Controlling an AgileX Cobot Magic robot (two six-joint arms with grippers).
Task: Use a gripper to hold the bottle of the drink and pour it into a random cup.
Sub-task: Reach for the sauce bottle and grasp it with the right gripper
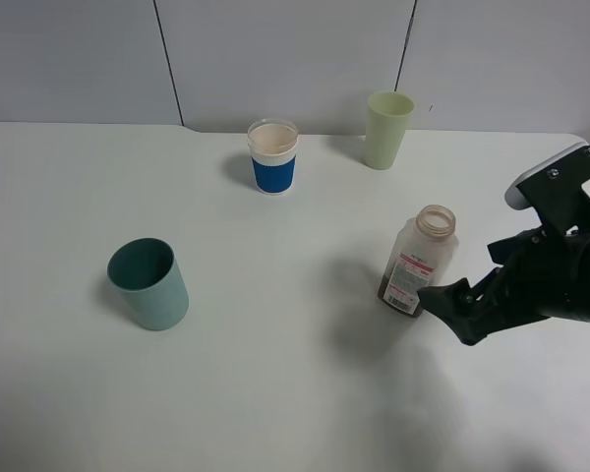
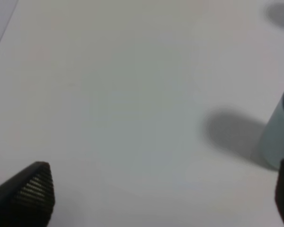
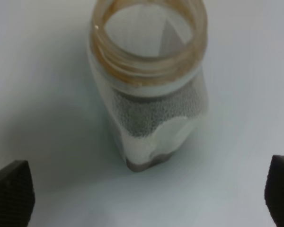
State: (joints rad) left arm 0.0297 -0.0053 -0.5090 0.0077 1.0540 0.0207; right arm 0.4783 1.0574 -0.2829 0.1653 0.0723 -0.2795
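On the white counter [image 1: 275, 393], seen from the high camera, the bottle [image 1: 419, 261] stands upright at about 3 o'clock from the counter's middle. It has no cap, and its wide beige-rimmed mouth is open. A thin layer of brown liquid sits at its bottom, below a pink-and-white label. The right end effector [image 1: 450, 310] sits low at roughly 4 o'clock from the bottle, just beside its base. Its fingers are spread wide and grip nothing. In its wrist view the bottle stands ahead of the gap between the two fingertips, clear of both. A white cup with a blue band [image 1: 273, 157] stands at 12 o'clock; its inside looks pale beige, and whether that is liquid cannot be told. A pale green cup [image 1: 388, 129] is at about 1 o'clock, near the back wall. A teal cup [image 1: 147, 284] stands at 8 o'clock, well apart from the others. The left end effector [image 2: 158, 194] is spread wide above bare counter and grips nothing, with the teal cup at the edge of its view.
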